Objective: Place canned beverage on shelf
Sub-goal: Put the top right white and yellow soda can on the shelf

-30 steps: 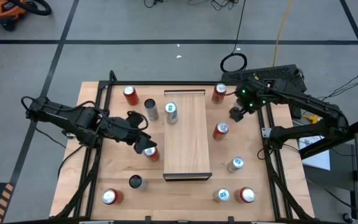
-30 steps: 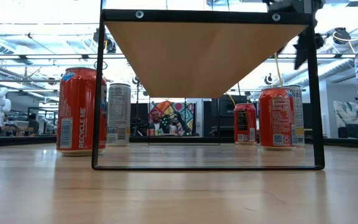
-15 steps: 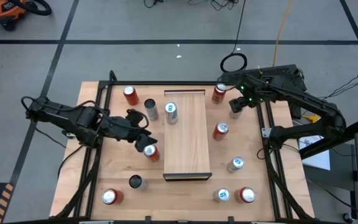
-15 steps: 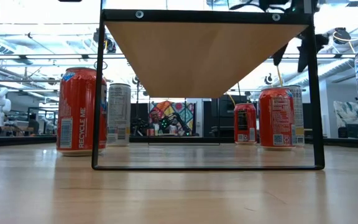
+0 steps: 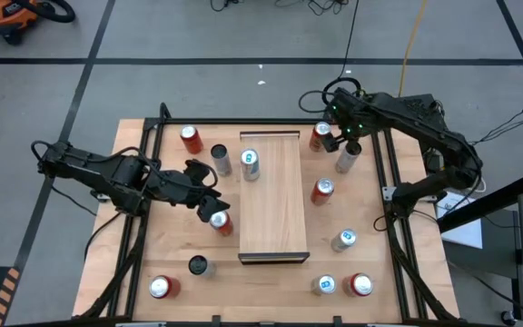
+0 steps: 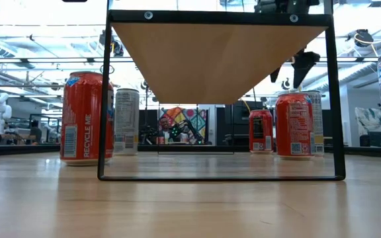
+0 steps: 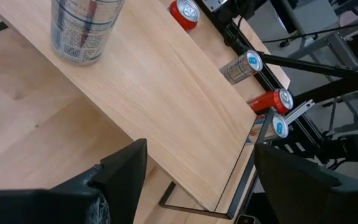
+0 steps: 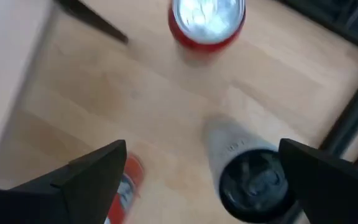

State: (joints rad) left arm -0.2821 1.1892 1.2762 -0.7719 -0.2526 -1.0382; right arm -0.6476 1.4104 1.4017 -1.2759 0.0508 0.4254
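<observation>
The shelf [image 5: 275, 195] is a long pale-wood board raised on a black frame in the middle of the table. One silver can [image 5: 251, 163] stands on it near its far left corner and also shows in the left wrist view [image 7: 82, 28]. My left gripper [image 5: 209, 188] is open and empty just left of the shelf, with a red can [image 5: 221, 222] standing beside its near finger. My right gripper [image 5: 337, 138] is open and empty above the table's far right part. It is between a red can [image 5: 320, 136] and a dark-topped grey can [image 5: 346, 160] [image 8: 253, 180].
Several more cans stand upright on the tabletop: red ones [image 5: 190, 138] [image 5: 323, 189] [image 5: 161, 287] [image 5: 360, 285], silver ones [image 5: 221, 159] [image 5: 344, 239] [image 5: 325, 284], and a dark-topped one [image 5: 198, 265]. A black frame [image 5: 390, 218] runs along the table's edges.
My right gripper has moved toward the table's far edge and a little toward the shelf. The dark-topped grey can now shows on the table where the gripper was. My left gripper has kept still.
</observation>
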